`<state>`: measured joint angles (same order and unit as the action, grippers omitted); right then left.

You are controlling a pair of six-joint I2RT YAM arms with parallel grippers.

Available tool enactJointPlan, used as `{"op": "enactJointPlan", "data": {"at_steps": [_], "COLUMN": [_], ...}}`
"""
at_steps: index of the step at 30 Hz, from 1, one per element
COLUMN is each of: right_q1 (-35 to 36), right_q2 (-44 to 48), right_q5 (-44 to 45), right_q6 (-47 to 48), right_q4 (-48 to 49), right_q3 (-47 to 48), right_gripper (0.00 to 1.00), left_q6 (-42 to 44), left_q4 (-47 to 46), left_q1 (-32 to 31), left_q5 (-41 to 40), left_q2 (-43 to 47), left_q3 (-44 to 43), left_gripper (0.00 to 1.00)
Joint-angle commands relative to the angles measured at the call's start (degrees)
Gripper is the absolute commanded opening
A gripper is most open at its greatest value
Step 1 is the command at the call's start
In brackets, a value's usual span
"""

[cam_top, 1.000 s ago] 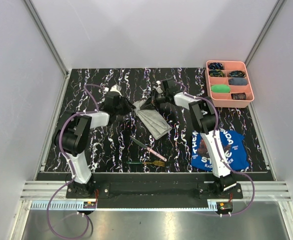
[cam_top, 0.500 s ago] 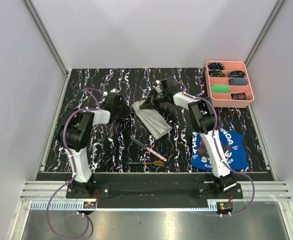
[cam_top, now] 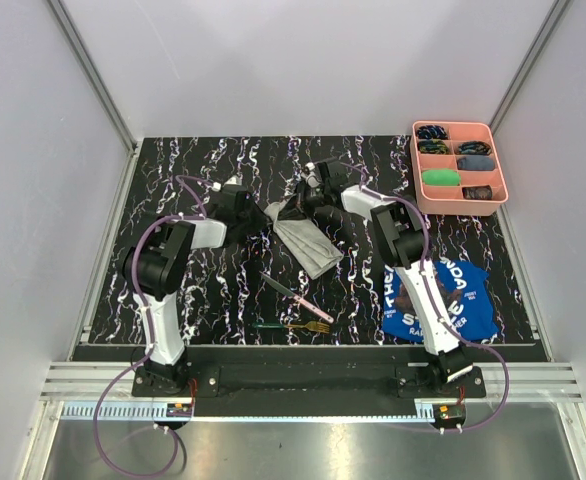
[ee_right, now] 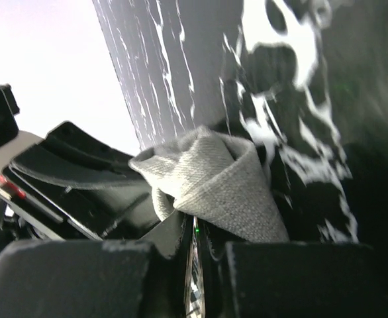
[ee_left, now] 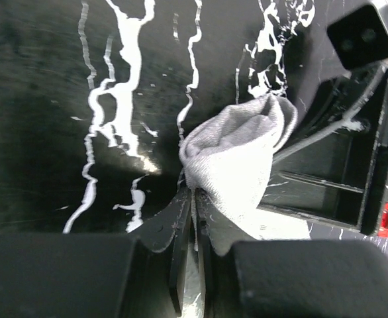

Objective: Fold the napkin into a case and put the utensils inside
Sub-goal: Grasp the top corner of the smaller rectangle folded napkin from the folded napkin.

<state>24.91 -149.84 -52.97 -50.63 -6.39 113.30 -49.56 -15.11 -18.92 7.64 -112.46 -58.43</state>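
Note:
The light grey napkin (cam_top: 307, 241) lies folded in a narrow layered strip at the table's middle. My left gripper (cam_top: 261, 215) is shut on its far left corner, seen bunched at the jaws in the left wrist view (ee_left: 237, 156). My right gripper (cam_top: 295, 208) is shut on the far top corner, seen draped over the jaws in the right wrist view (ee_right: 214, 179). The two grippers stand close together. The pink-handled knife (cam_top: 295, 296) and the green-handled fork (cam_top: 293, 326) lie on the table nearer the arms' bases, apart from the cloth.
A pink compartment tray (cam_top: 459, 167) with small items stands at the far right. A blue printed cloth (cam_top: 439, 298) lies at the near right under the right arm. The table is black with white marbling.
My left gripper has moved down toward the table. The right gripper has shifted slightly left. The cloth strip is about as wide as before.

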Motion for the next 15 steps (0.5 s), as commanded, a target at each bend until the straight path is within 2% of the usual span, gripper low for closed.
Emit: {"op": "enactJointPlan", "data": {"at_steps": [1,7,12,15], "right_q1": [2.25,1.82,0.58,-0.56], "right_q2": [-1.68,-0.11,6.48,8.95], "right_q5": [0.94,0.24,1.03,1.2], "right_q6": [-1.75,-1.06,1.67,3.52], "right_q4": [-0.11,0.07,-0.46,-0.99], "right_q3": [5.0,4.22,-2.11,-4.04], "right_gripper": [0.11,0.13,0.15,0.17], "left_q6": [-1.42,0.16,3.94,5.35], "left_q4": [-1.05,0.25,4.82,6.41], "left_q1": [-2.35,-1.91,0.11,1.07], "left_q5": [0.97,0.19,-0.08,-0.43], "left_q2": [-1.62,1.19,5.58,7.52], "left_q3": [-0.46,0.6,-0.01,-0.54], "left_gripper": [0.13,0.14,0.23,0.24]}}
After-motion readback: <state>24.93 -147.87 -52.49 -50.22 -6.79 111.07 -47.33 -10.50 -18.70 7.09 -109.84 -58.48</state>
